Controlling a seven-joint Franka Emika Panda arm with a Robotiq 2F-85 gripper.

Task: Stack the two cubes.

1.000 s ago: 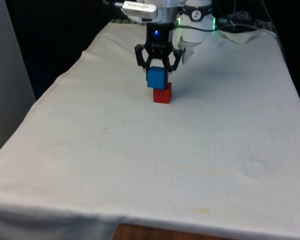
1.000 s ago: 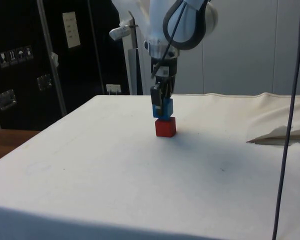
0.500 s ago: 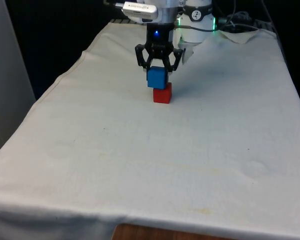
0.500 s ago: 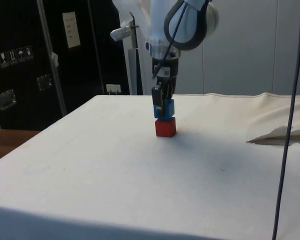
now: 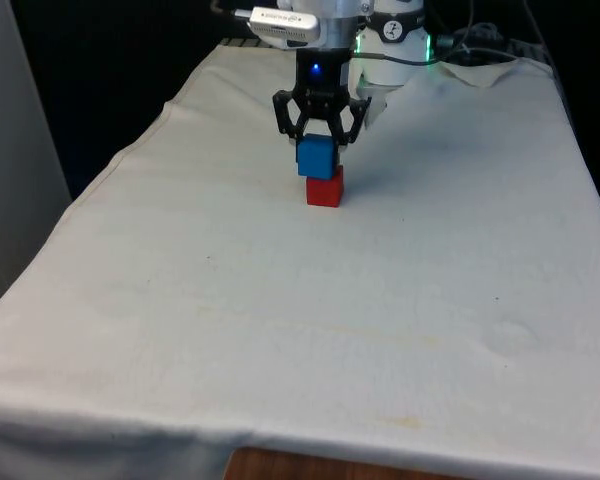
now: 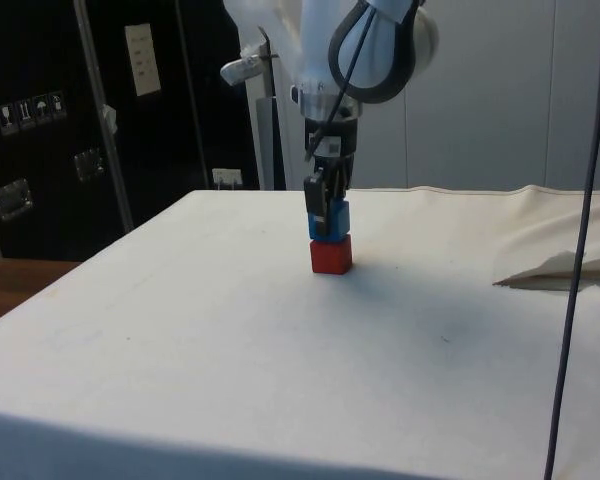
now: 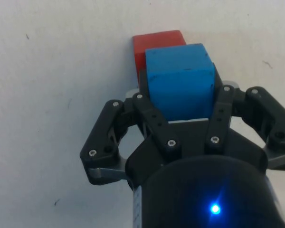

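Note:
A red cube [image 5: 325, 188] [image 6: 331, 255] rests on the white cloth near the table's far end. My gripper [image 5: 318, 145] [image 6: 323, 213] is shut on a blue cube [image 5: 316, 157] [image 6: 329, 219] and holds it just above the red one, slightly towards the front view's left of it. In the side view the blue cube looks close to or touching the red cube's top; I cannot tell which. In the wrist view the blue cube [image 7: 180, 81] sits between the black fingers [image 7: 145, 116], with a strip of the red cube [image 7: 156, 41] showing beyond it.
The white cloth [image 5: 310, 300] spreads wide around the cubes. A fold of cloth [image 6: 565, 268] lies at the side view's right. A thin cable [image 6: 578, 230] hangs down in the side view's right foreground.
The gripper with the blue cube has shifted slightly towards the front view's right, nearer over the red cube. The red cube has not moved.

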